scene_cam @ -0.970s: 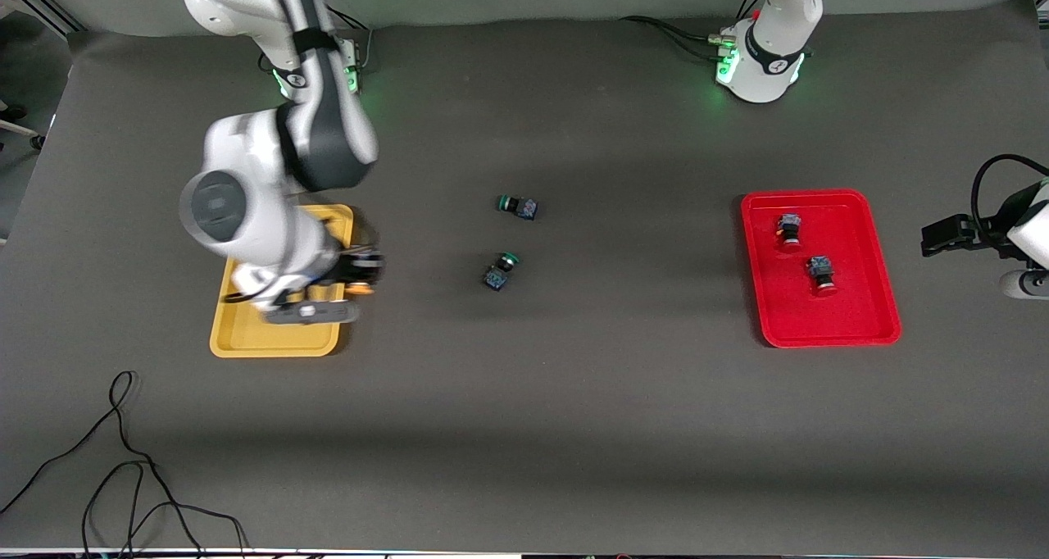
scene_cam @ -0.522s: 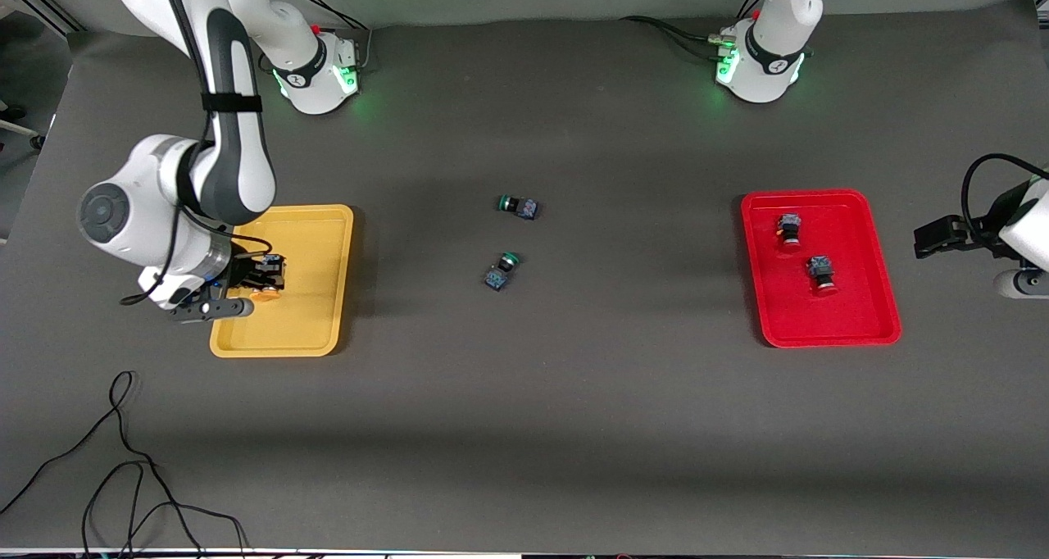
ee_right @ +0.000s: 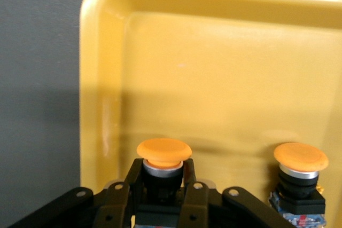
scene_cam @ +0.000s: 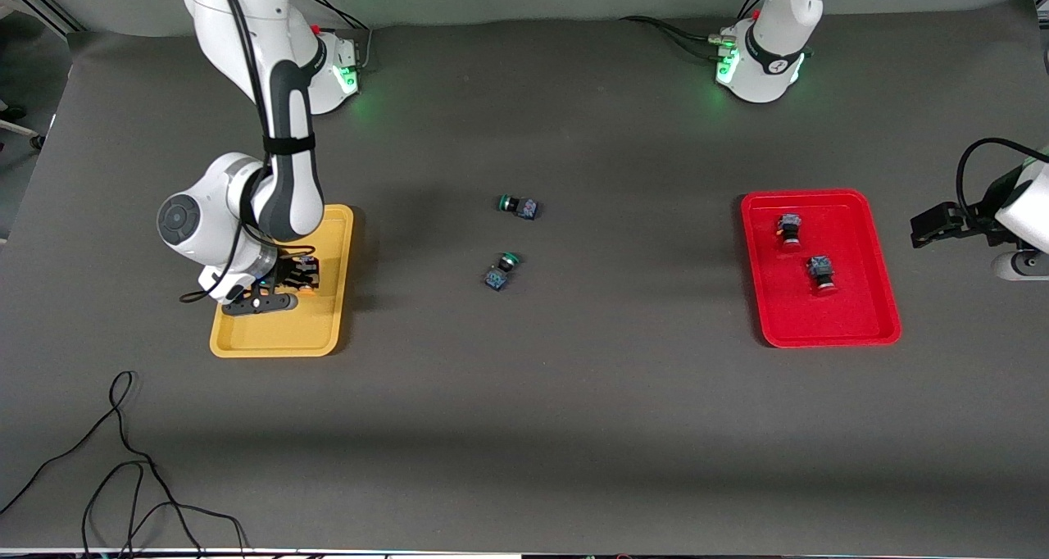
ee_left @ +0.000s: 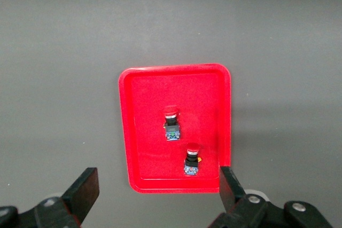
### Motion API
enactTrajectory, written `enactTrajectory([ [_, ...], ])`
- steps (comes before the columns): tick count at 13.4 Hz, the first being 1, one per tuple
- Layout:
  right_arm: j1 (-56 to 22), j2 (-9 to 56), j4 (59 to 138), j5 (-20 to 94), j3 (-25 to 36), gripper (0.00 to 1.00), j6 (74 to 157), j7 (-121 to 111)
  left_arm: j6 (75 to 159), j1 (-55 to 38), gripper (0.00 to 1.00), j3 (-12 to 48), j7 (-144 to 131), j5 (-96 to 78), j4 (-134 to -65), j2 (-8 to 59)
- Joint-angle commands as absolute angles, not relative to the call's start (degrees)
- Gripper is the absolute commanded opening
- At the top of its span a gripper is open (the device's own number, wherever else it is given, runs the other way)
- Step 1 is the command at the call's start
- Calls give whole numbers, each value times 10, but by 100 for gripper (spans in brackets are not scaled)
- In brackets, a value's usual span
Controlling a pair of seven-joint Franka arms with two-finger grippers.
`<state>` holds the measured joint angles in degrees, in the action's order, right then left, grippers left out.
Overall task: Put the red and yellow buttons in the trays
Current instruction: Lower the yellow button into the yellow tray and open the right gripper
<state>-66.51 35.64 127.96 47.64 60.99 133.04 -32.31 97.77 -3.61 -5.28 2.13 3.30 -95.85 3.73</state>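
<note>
My right gripper [scene_cam: 297, 280] is low over the yellow tray [scene_cam: 279, 339] and is shut on a yellow button [ee_right: 164, 152], with its cap pointing out past the fingertips. A second yellow button [ee_right: 300, 159] lies in the yellow tray [ee_right: 224, 68] right beside it. Two red buttons [scene_cam: 789, 229] [scene_cam: 821, 272] lie in the red tray [scene_cam: 828, 334]. My left gripper [scene_cam: 930, 224] waits, open and empty, beside the red tray at the left arm's end of the table. The left wrist view shows both red buttons [ee_left: 171, 124] [ee_left: 193, 158] in the red tray [ee_left: 133, 132].
Two green-capped switches [scene_cam: 516, 206] [scene_cam: 501, 270] lie on the dark table between the trays. A loose black cable [scene_cam: 123, 461] lies near the table's front edge at the right arm's end.
My right gripper carried the yellow button from the tray's edge nearest the table's middle, swung across the tray and came back over it. The left gripper drifted slightly.
</note>
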Motion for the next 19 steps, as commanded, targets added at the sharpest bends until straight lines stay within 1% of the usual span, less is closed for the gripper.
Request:
enactTrajectory([
  [1, -665, 355, 1267, 495, 617, 100, 1330, -339, 975, -45, 100, -55, 2, 31, -955, 29],
  [2, -666, 349, 1260, 495, 620, 100, 1318, -337, 980, -48, 100, -55, -1, 31, -953, 30],
  [3, -666, 345, 1246, 490, 624, 100, 1290, -333, 981, -49, 100, -52, -1, 31, -952, 29],
  [5, -682, 340, 1201, 452, 676, 100, 1223, -304, 981, -49, 100, -52, -1, 29, -953, 29],
  [8, -692, 337, 1084, 369, 721, 100, 1079, -209, 985, -51, 100, -42, -1, 33, -953, 32],
  [10, -692, 337, 1011, 345, 748, 100, 993, -177, 986, -50, 100, -42, -1, 33, -953, 32],
  [13, -692, 337, 953, 327, 770, 100, 939, -163, 987, -49, 100, -42, -1, 33, -953, 33],
  [15, -692, 332, 925, 308, 773, 100, 916, -151, 987, -47, 100, -42, -1, 30, -953, 33],
  [17, -690, 295, 915, 271, 763, 100, 912, -123, 985, -45, 100, -42, 1, 30, -952, 31],
  [18, -681, 263, 914, 236, 734, 100, 912, -103, 986, -46, 100, -42, -1, 30, -952, 31],
  [19, -652, 227, 913, 195, 689, 100, 914, -70, 986, -47, 100, -42, -1, 30, -951, 31],
])
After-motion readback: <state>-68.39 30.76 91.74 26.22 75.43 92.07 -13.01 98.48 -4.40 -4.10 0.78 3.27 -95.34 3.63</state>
